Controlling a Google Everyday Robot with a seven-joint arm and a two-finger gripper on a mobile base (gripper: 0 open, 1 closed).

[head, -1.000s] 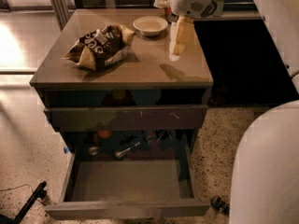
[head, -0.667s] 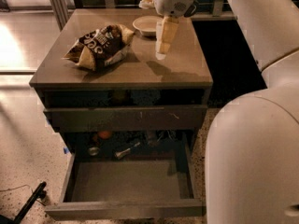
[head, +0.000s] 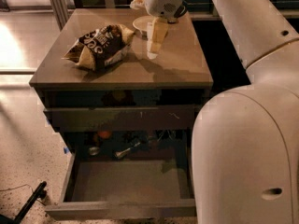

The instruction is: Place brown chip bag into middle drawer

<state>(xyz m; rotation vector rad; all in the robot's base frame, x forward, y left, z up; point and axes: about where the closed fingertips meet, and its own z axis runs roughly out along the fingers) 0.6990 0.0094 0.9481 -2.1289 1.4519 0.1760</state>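
The brown chip bag (head: 100, 45) lies crinkled on the left half of the cabinet top (head: 177, 69), dark brown with tan ends and white lettering. My gripper (head: 153, 50) hangs down over the cabinet top just right of the bag and in front of a white bowl (head: 140, 23); it holds nothing that I can see. The middle drawer (head: 131, 183) is pulled out low in front of the cabinet, its flat grey floor bare.
A shut drawer front with faint white scratches (head: 121, 118) sits under the top. Behind the open drawer, a dark recess holds a small orange thing (head: 103, 135) and metal pieces (head: 124, 151). My white arm and body (head: 247, 157) fill the right side. A black rod (head: 29, 203) lies on the floor.
My gripper has moved left across the cabinet top, from near the right side toward the chip bag. The bag, bowl and drawer have not moved.
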